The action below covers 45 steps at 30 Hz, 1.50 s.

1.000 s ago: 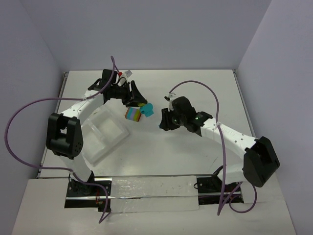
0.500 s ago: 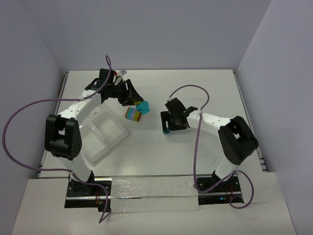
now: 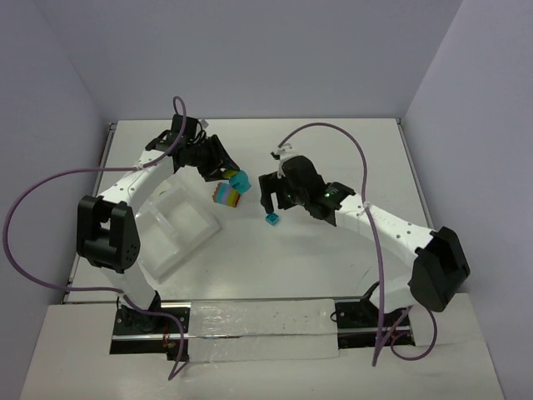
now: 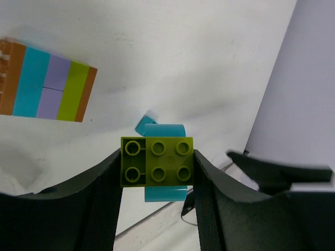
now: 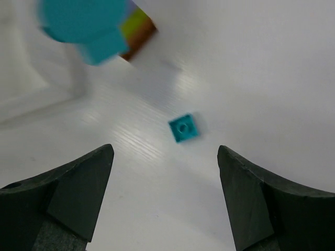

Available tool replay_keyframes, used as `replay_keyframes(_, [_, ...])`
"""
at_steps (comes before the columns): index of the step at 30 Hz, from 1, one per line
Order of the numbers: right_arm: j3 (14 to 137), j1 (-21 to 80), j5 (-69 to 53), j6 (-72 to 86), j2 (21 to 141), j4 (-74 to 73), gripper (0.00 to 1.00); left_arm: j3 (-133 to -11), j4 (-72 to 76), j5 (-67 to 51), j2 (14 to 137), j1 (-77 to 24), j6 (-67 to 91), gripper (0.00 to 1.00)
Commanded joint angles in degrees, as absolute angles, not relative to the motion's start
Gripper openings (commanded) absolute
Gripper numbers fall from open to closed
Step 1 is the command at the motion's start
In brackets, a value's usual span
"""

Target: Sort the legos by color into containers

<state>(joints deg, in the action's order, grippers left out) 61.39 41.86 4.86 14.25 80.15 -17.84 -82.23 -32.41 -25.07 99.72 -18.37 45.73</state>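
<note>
One clear tray (image 3: 166,250) sits at left on the white surface (image 3: 316,267); what its compartments hold is unreadable. The left end effector (image 4: 157,158), half-spread, clamps a lime brick (image 4: 157,168) with a teal piece (image 4: 165,194) behind it. The right end effector (image 5: 165,151) gapes wide, holding nothing, above a teal brick (image 5: 183,127). A striped stack (image 3: 226,197) lies beside the tray. Walls are pale.

lime brick (image 4: 157,161) on teal piece (image 4: 165,194) in left hand (image 4: 157,170), multicoloured stack (image 4: 48,81) beyond

Top camera looking down from behind the arm bases over the table (image 3: 333,142), both wrist cameras aiming close past their own fingers (image 4: 104,193), all three sharing the striped stack (image 3: 226,197).
</note>
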Motion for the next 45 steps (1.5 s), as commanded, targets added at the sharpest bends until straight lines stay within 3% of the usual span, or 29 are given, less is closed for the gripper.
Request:
replay_keyframes(1, [66.93,46.57,8.50,7.35,80.19,-10.29,0.88,-88.19,-39.21,-16.16,98.18,-21.04,52.42,0.00])
replay_keyframes(22, [77.51,55.19,26.45,-0.79,95.52,-2.99,0.81,-91.58,-44.39,-14.85,99.05,-22.76,53.18,0.00])
replay_keyframes(29, [78.63,55.96,28.01,-1.09,98.00,-2.61,0.66,-91.32,-44.42,-14.79,98.64,-22.85,53.41,0.00])
replay_keyframes(42, [78.33,57.33,29.58,-0.35,100.15,-2.37,0.60,-91.96,-44.56,-14.59,98.59,-22.76,53.55,0.00])
replay_keyframes(45, [78.49,57.41,30.82,-0.26,100.76,-2.52,0.53,-92.02,-44.70,-14.45,98.53,-22.76,53.51,0.00])
